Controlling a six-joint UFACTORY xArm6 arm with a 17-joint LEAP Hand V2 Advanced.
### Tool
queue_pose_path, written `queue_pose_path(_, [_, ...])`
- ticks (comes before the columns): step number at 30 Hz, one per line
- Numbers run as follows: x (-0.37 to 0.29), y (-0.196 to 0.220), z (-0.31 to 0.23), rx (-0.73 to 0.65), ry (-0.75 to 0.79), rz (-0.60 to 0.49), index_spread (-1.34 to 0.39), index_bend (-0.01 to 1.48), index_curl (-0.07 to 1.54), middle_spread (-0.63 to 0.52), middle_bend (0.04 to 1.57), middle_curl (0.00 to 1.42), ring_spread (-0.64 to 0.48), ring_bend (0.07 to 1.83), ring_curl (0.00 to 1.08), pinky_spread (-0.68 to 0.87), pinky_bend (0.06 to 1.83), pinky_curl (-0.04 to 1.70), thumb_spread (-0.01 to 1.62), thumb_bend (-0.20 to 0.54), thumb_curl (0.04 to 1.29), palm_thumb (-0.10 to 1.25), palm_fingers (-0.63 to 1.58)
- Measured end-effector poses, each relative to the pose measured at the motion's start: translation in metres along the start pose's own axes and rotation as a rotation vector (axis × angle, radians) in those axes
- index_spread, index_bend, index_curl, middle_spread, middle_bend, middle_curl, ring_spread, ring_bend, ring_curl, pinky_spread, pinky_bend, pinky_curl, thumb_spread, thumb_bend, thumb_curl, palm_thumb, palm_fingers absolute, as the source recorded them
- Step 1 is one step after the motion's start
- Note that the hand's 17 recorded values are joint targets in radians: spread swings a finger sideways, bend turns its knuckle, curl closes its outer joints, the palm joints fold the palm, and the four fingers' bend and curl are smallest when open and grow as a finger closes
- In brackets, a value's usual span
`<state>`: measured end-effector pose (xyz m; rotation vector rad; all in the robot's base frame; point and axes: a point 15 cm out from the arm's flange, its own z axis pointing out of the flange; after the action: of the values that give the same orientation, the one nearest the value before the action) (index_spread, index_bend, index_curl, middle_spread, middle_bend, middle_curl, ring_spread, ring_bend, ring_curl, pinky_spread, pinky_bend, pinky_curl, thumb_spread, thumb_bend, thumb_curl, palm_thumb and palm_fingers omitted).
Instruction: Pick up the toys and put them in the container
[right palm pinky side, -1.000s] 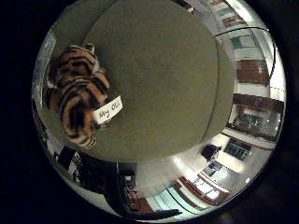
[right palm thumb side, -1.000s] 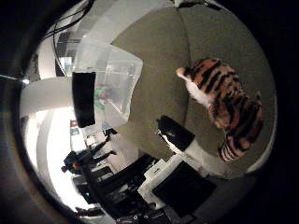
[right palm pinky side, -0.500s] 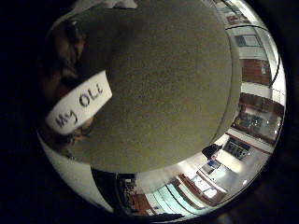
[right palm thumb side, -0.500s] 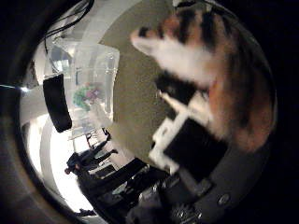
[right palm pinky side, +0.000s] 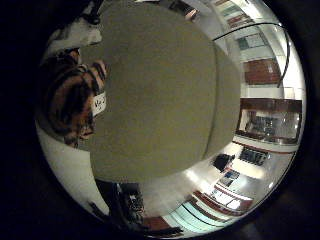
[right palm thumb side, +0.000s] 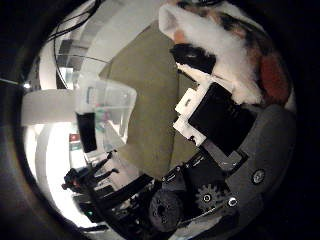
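Note:
A tiger-striped plush toy with a white tag lies close against the palm in the right little finger side palm view, over the olive-green table. In the right thumb side palm view its white belly and orange fur fill one edge. My right hand has its black and white fingers curled against the toy. A clear plastic container with small coloured things inside stands on the table's edge, away from the hand.
A black box-shaped thing stands beside the container. The table's rim drops off to the room floor, with furniture and windows far behind. The hand's geared base fills one side of the thumb side view.
The hand came down onto the tiger toy and its fingers curled round it. The toy now stays against the palm and the table looks further away.

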<state>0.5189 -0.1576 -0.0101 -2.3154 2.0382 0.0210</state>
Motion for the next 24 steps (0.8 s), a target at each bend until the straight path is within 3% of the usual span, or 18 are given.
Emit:
queue_pose_path(4, [-0.053,-0.004,-0.064,-0.052,-0.047,-0.072,-0.22,1.16,0.73,-0.12,1.30,0.68,-0.17,1.43,0.62,-0.17,1.52,0.50,1.08,-0.013,0.54,1.06,1.21])
queue_pose_path(13, [-0.187,-0.026,-0.205,0.036,-0.007,-0.215,-0.21,1.18,0.71,-0.12,1.33,0.66,-0.18,1.45,0.61,-0.17,1.48,0.59,1.07,-0.013,0.59,1.05,1.20])
queue_pose_path(18, [-0.269,-0.024,-0.235,0.073,-0.009,-0.288,-0.21,1.19,0.70,-0.12,1.33,0.65,-0.18,1.45,0.61,-0.17,1.46,0.63,1.08,-0.013,0.60,1.05,1.20])
queue_pose_path(24, [-0.364,-0.010,-0.234,0.072,-0.025,-0.363,-0.21,1.19,0.70,-0.11,1.34,0.64,-0.18,1.45,0.61,-0.17,1.44,0.66,1.08,-0.012,0.61,1.05,1.20])
